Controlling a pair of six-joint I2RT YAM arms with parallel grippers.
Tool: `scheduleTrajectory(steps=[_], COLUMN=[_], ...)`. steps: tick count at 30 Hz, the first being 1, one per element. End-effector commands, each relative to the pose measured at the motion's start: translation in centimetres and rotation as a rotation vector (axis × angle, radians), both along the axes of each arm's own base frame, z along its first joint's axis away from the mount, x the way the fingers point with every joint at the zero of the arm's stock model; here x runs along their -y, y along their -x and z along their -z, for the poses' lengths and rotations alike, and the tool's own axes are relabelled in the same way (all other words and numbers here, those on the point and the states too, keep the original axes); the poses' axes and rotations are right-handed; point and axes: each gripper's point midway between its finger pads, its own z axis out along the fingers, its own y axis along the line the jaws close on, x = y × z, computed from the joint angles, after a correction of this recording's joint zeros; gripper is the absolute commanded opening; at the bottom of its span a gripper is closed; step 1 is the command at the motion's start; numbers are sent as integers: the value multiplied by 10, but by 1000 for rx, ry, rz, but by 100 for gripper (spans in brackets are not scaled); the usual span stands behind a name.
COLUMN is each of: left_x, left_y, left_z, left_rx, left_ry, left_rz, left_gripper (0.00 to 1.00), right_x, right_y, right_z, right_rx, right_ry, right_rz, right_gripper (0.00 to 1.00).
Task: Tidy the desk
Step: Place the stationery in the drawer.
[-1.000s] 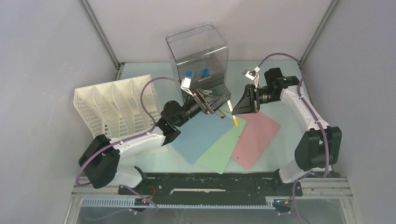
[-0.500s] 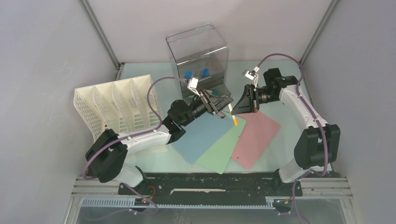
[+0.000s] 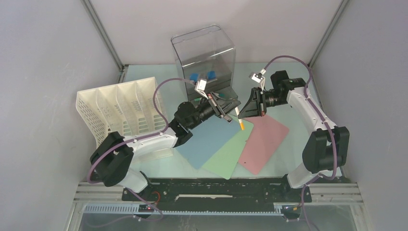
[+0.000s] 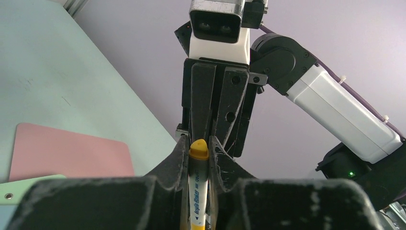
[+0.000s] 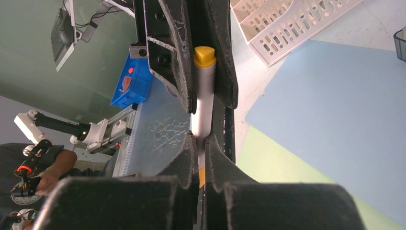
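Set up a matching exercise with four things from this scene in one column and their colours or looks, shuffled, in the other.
Things:
1. file rack
2. drawer box
3. marker
4. rightmost sheet

Looks:
A. pink
B. clear
C. white, slotted
D. yellow-capped

Pairs: 1-C, 2-B, 3-D, 4-A

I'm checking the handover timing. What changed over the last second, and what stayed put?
The left arm swung right and away from its base, bringing the left claw onto the yellow-capped marker, now closed around it. The right claw kept holding the marker in place. The blue sheet, green sheet, pink sheet, white file rack and clear box stayed put.
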Motion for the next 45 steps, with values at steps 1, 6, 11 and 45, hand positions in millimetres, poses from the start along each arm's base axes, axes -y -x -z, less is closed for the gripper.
scheduleTrajectory(steps=[1,6,11,45], left_x=[1,0,-1,-99], left_y=[5,4,4,-103], left_z=[-24,-25,-25,82], left_rx=[82,95,110,197], left_ry=[19,10,-5,-944], left_rz=[12,2,-3,-427], left_gripper=[0,0,0,3], right_x=[-3,-3,-3,5], right_y=[2,1,2,-7], right_z=[2,4,5,28], right_rx=[-7,2,8,78], right_ry=[3,20,25,199], right_rz=[-10,-10,-11,23], right_gripper=[0,6,21,79])
